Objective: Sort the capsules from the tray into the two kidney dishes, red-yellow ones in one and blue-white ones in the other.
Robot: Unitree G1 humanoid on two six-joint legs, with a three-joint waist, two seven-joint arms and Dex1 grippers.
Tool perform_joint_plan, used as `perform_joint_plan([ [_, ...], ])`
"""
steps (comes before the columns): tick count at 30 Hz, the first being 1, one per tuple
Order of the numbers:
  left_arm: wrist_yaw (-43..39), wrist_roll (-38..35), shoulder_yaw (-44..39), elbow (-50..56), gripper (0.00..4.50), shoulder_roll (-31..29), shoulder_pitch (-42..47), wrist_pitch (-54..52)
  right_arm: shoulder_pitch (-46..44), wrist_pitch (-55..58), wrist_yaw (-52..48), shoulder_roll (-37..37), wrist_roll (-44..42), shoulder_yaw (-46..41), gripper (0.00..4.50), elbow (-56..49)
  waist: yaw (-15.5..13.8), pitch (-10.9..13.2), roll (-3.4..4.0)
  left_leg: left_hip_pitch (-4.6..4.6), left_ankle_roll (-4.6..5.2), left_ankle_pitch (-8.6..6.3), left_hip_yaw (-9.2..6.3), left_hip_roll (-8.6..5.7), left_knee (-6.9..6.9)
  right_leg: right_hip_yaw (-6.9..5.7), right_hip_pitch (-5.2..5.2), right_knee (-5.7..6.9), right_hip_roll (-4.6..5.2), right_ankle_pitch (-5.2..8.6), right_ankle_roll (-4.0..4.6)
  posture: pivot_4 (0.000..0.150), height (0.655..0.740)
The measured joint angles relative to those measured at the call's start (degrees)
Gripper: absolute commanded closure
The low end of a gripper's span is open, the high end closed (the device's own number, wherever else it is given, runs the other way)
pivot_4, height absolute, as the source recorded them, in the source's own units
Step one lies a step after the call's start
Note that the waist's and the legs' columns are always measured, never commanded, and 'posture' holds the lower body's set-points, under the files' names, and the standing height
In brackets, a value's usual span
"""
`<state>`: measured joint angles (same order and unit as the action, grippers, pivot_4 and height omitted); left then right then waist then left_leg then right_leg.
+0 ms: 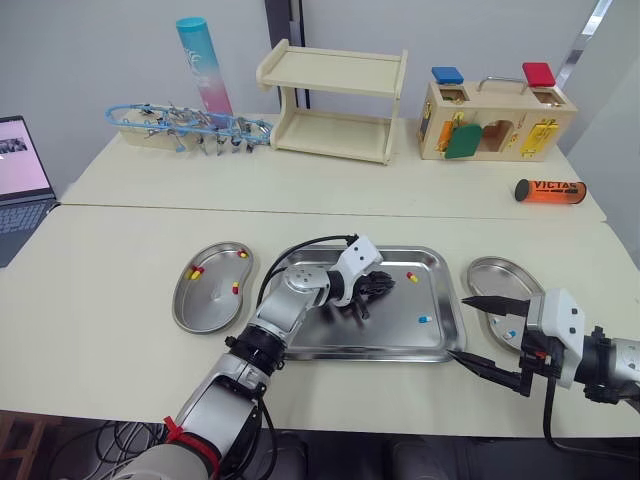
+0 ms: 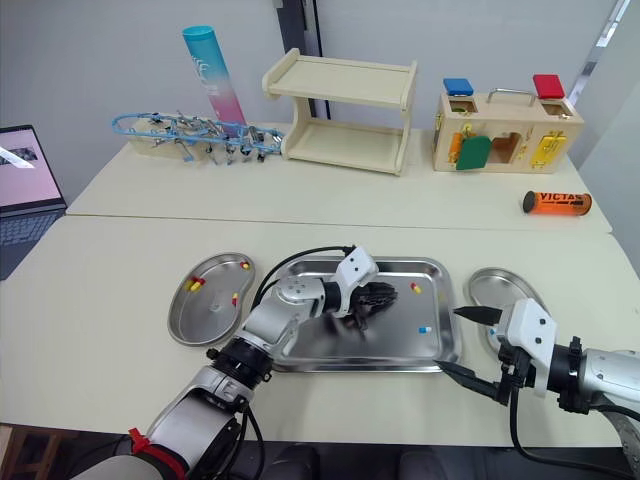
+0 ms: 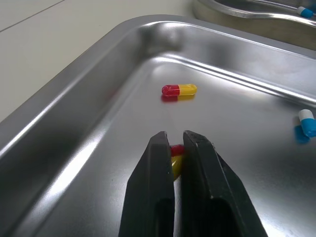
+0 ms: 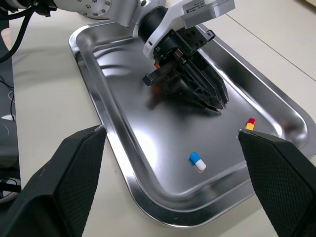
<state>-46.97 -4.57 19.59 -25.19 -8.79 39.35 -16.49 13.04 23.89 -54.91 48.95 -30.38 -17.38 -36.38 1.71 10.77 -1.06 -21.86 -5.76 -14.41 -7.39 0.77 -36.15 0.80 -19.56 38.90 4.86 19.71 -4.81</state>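
The steel tray (image 1: 322, 340) lies in the middle of the near table. My left gripper (image 1: 388, 286) is low inside it, shut on a red-yellow capsule (image 3: 176, 157) held between its tips. A second red-yellow capsule (image 1: 411, 277) lies just beyond the tips, and a blue-white one (image 1: 425, 320) sits nearer the tray's front right. The left kidney dish (image 1: 205, 305) holds four red-yellow capsules (image 1: 196, 271). My right gripper (image 1: 490, 335) stands wide open and empty at the tray's right edge, beside the right kidney dish (image 1: 492, 272), which holds two blue-white capsules (image 1: 510, 334).
On the far table stand a wooden shelf (image 1: 335, 105), a wooden lock box (image 1: 495, 125), an orange tube (image 1: 550, 190), a blue rack of instruments (image 1: 190, 128) and a tall cylinder (image 1: 205, 70). A laptop (image 1: 20, 180) sits at the left edge.
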Motion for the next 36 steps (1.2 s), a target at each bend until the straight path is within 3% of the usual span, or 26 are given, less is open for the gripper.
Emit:
perform_joint_plan([
  [8, -1.0, -0.94, -2.25, 6.62, 4.49, -2.87, -2.73, -2.48, -1.55, 0.73, 0.2, 0.02, -0.09, 0.69, 0.0, -0.19, 0.05, 0.0, 0.0, -0.01, -0.04, 0.02, -0.03, 0.0, 0.0, -0.02, -0.02, 0.01, 0.0, 0.0, 0.0, 0.15, 0.74],
  [13, -1.92, -3.76, -5.0, 16.72, 4.49, -6.09, -3.55, -6.26, -3.1, 1.49, 0.16, 0.09, -0.46, 0.8, 0.0, -0.2, -0.01, 0.0, 0.0, -0.02, -0.09, 0.05, -0.04, 0.0, 0.0, -0.02, -0.01, 0.0, 0.0, 0.0, 0.0, 0.15, 0.74],
  [21, 0.25, -10.91, -18.75, 29.56, 4.49, -18.21, -6.2, -18.27, -9.73, 4.25, -0.24, 1.24, -3.9, 3.21, 0.0, -1.17, 0.56, -0.01, 0.02, 0.01, -0.08, 0.05, -0.11, 0.01, 0.02, -0.04, -0.02, 0.02, -0.01, 0.0, 0.0, 0.15, 0.74],
  [28, 7.88, -11.58, -32.62, 34.34, 4.49, -26.86, -16.44, -22.28, -17.47, 6.58, -2.05, 1.31, -7.21, 9.01, 0.0, -1.15, 0.21, 0.0, 0.01, -0.01, 0.06, -0.03, -0.13, 0.01, 0.03, -0.03, -0.04, -0.01, -0.01, 0.0, 0.0, 0.15, 0.74],
  [36, 12.8, -12.01, -37.2, 38.95, 4.49, -27.63, -28.05, -24.36, -25.35, 7.42, -3.37, 0.74, -8.57, 13.18, 0.0, 2.06, -0.16, 0.01, -0.02, -0.06, 0.1, -0.06, -0.16, 0.01, 0.03, -0.08, -0.07, -0.01, 0.0, 0.0, 0.01, 0.15, 0.74],
])
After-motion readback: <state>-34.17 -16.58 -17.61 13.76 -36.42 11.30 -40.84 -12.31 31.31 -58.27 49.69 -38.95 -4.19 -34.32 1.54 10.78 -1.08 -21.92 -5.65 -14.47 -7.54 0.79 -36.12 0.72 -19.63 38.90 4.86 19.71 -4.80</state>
